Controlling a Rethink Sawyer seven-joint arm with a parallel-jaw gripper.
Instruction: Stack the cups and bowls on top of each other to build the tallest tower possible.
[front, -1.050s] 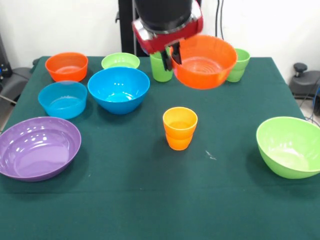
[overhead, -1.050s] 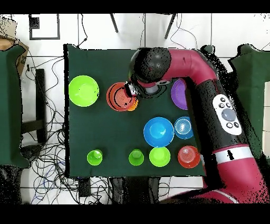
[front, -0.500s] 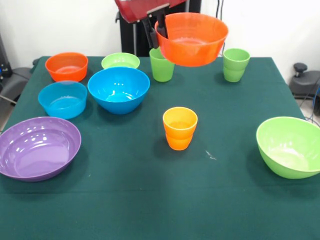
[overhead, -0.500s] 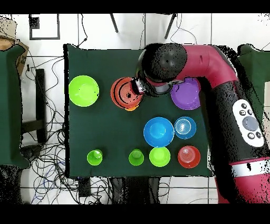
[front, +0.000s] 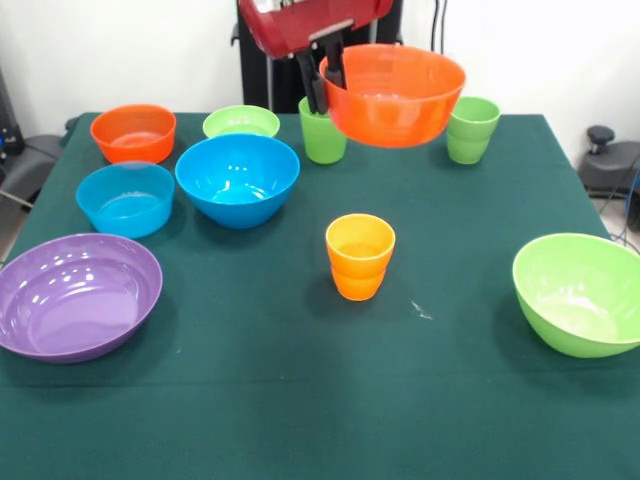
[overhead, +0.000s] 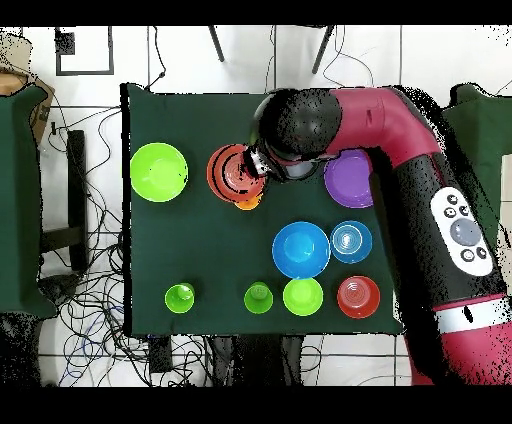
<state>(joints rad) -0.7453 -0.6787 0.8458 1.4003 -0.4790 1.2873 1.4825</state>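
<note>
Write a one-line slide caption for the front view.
Sawyer gripper holds a large orange bowl by its rim in the air above the table, roughly above the orange cup.

Red arm (overhead: 400, 130) raised over table, hand (front: 322, 78) clamped, fingers pointing down

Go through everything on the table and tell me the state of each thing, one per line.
gripper: shut on the big orange bowl's rim
big orange bowl: held in the air, upright
orange cup: upright on the table, empty
two green cups: upright, apart
small orange bowl: upright, on the table
small lime bowl: upright, on the table
blue bowl: upright, empty
light blue bowl: upright, empty
purple bowl: upright, empty
large lime bowl: upright, empty
</note>
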